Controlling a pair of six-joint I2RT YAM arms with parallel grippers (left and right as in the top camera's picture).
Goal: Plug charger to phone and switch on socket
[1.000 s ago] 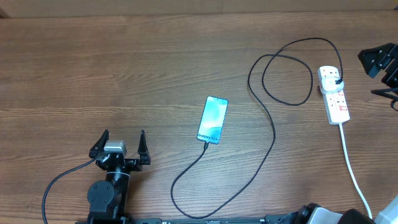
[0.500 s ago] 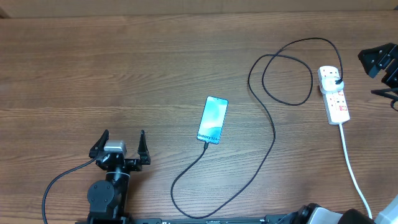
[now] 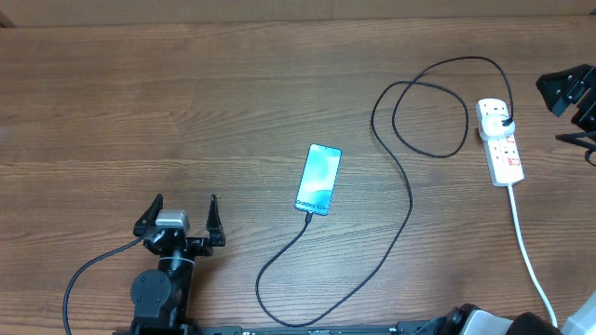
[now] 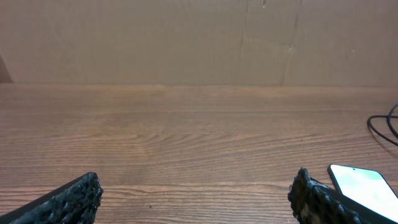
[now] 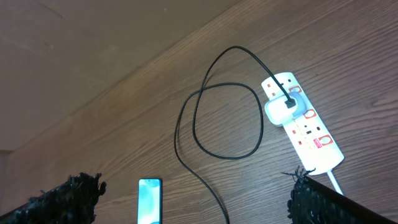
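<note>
**Wooden table point(image 3: 186, 102) bearing a cabled phone point(image 3: 318, 179), both arms standing off**

Brown boards are filling every view, with a cardboard wall point(image 4: 186, 37) closing off the far side. The phone is lying face up near the middle, its screen glowing pale blue. The charger point(image 3: 410, 200) is running from the phone's near end (the tip is too small to judge whether it is seated), looping toward the front edge, then curling into the socket point(image 3: 500, 141) at the right. There its plug is sitting in the middle outlet. The left gripper point(image 3: 183, 207) is sitting at the front left, jaws spread wide and empty. The right gripper point(image 5: 191, 182) is hanging above the table beside the socket, fingers likewise spread, holding nothing.
</note>
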